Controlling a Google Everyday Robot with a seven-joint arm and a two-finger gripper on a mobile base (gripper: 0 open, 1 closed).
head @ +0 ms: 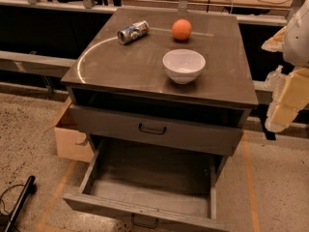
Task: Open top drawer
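Cabinet top point(120, 62) holding tipped can point(133, 32), orange point(182, 29), white bowl point(183, 65); top drawer point(193, 132) just beneath, slightly out; lower drawer point(145, 178) far out over speckled floor point(270, 187); gripper point(285, 100) at right edge, open

No readable text at the cabinet point(227, 81)
No word, brand or number could be read; the print on the can point(133, 32) lying on its top could not be made out. The gripper point(285, 108) hung at the right edge, beside the cabinet.

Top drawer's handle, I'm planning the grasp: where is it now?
In the camera view, the black handle sits centred on the top drawer, below the white bowl and above the pulled-out lower drawer; pincer at right edge.
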